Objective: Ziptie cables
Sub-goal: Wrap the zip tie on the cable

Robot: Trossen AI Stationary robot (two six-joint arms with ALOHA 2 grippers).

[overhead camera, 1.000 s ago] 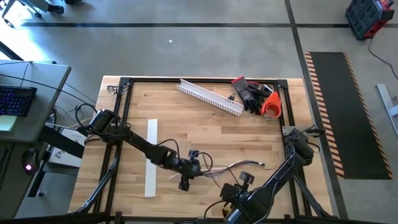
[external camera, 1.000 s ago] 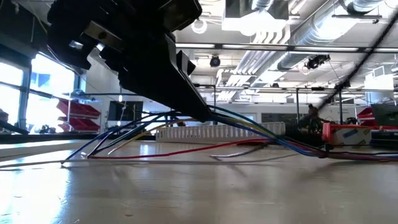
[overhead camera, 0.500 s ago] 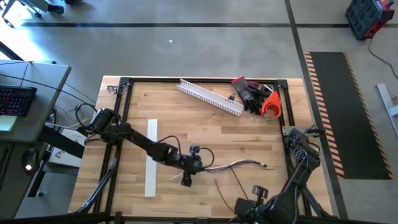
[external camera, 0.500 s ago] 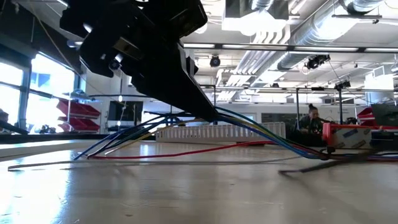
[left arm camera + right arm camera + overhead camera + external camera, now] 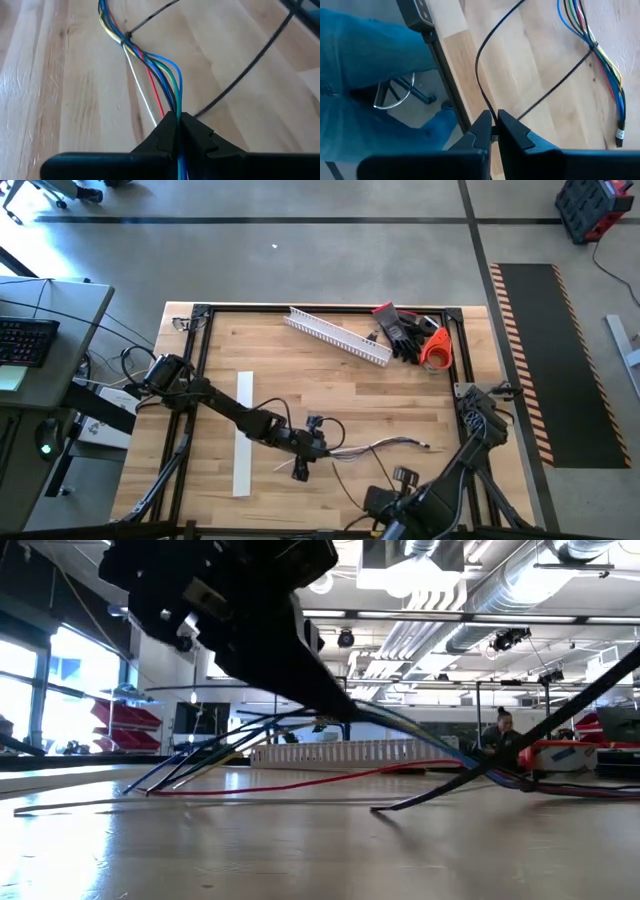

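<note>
High view shows my left gripper near the table's middle, clamped tight on the cables, which trail rightward across the wood. A black ziptie is looped around the bunch, and its long tail runs to my right gripper at the near edge, pinched shut on it.

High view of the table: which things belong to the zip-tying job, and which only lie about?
Job: bundle of thin coloured cables in the left gripper; thin black zip tie in the right gripper.
Lying about: white slotted plastic channel; flat white strip; black-and-red gloves; orange object.
</note>
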